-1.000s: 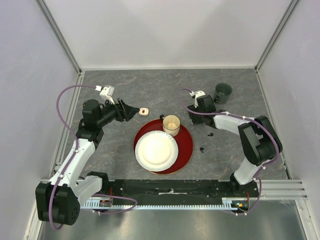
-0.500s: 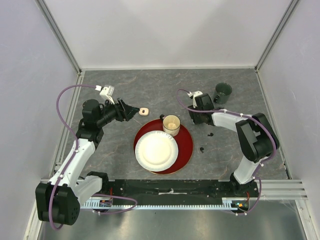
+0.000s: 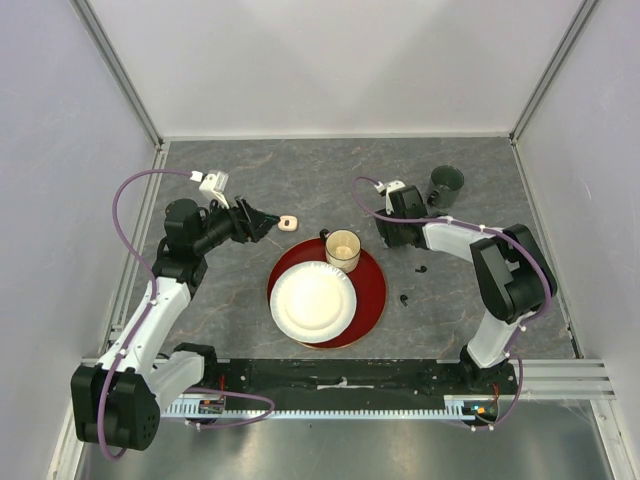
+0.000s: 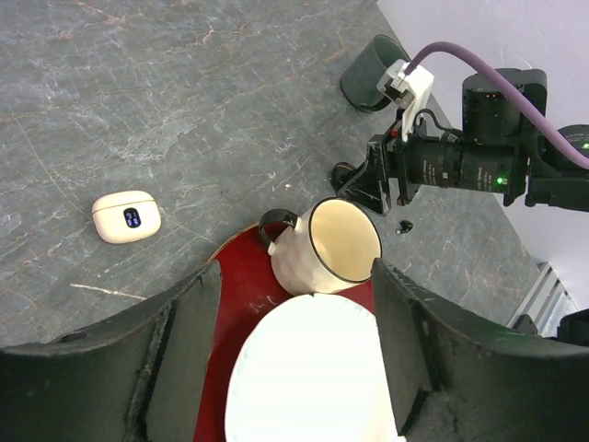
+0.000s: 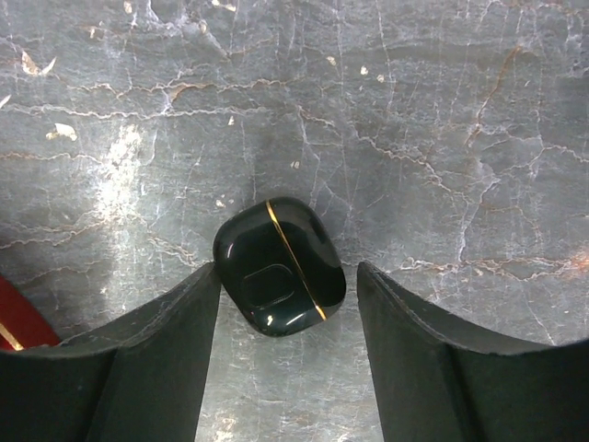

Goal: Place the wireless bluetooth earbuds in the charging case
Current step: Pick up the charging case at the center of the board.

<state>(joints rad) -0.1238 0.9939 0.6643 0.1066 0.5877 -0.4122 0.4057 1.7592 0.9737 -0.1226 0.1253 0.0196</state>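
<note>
Nothing is in a case yet, as far as these views show. One black bud (image 3: 421, 268) lies loose on the table (image 3: 300, 170), right of centre in the top view. A second bud (image 3: 404, 298) lies just below it, beside the red tray (image 3: 373, 290). You won't find the white buds in any view.

The black case (image 5: 276, 262) sits at the centre of the right wrist view with its lid down. By my reading it has to be opened before any bud can go in. Your right claw (image 5: 288, 276) stands open around it: the left finger is at its edge and bare table shows before the other. Your left claw (image 4: 294, 274) is wide and holds nothing. The white case (image 4: 126, 216), also closed, lies at the left of that view, apart from the claw.

The black case is a glossy rounded pebble with a thin gold seam across it, so expect it to be slippery. The white case is smooth and rounded, with a small dark window. The table is grey with pale, stone-like veins. The mug (image 4: 331, 244) is cream with a dark rim and stands on the round tray beside a white plate (image 3: 313, 300).
</note>
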